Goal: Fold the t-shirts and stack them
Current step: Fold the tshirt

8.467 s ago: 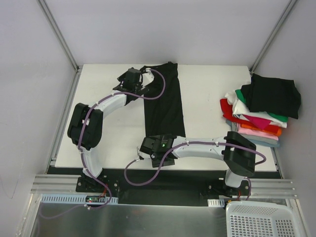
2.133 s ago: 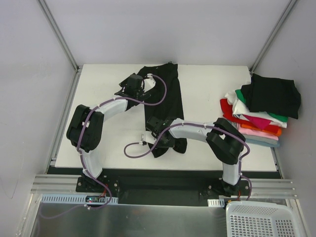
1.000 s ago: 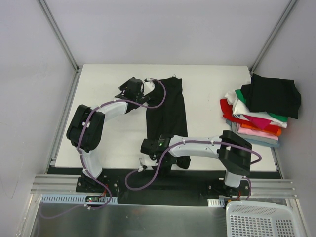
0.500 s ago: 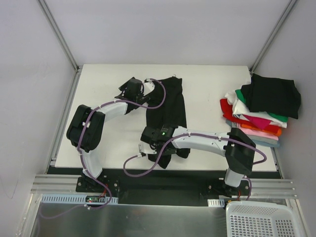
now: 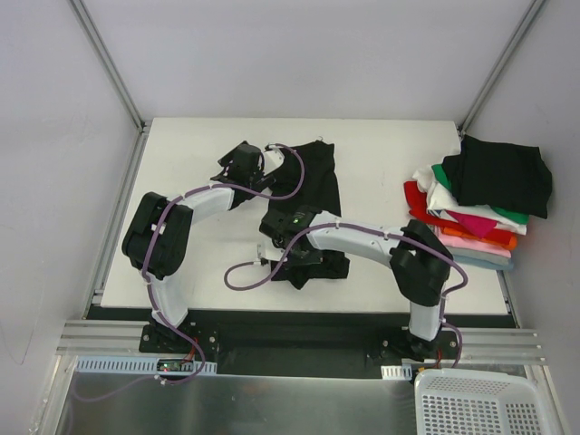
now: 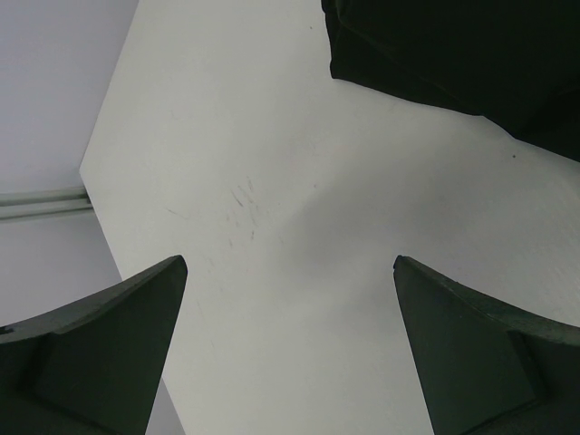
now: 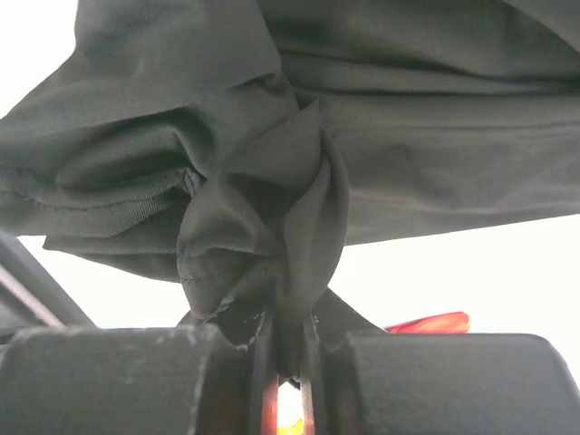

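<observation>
Far left: left gripper (image 6: 288, 265), spread as wide as can be, with nothing in it. Hanging over the bare white table (image 6: 272, 181), smooth and hard, with a few faint scratches. Near the far end of the black t-shirt (image 5: 315, 181), not touching it.

In the middle of the table: that black t-shirt, long and narrow. Flat at the far end, bunched up at the near end. Thin, dull black cloth with a stitched hem. No lettering to be seen from here.

Next along: right gripper (image 7: 287, 337), squeezed almost tight on a small pinch of the shirt's near end. Cloth puckered into folds and wrinkles just above the fingers, and raised off the table, by the look of it.

Soft, light and floppy, most likely. Easy to lift, but sure to sag and crumple. Not slippery, yet likely to slide out of a small pinch if tugged hard. Best to grab at a corner or along the hem, at both ends at once, and to lay it down slowly to keep the fold neat. Nothing to break.

Far right: pile of folded t-shirts (image 5: 467, 222) at the table's right edge, in red, white, green, pink, orange and blue-grey. On top, a black one (image 5: 503, 172), a bit crooked and hanging over the sides.
</observation>
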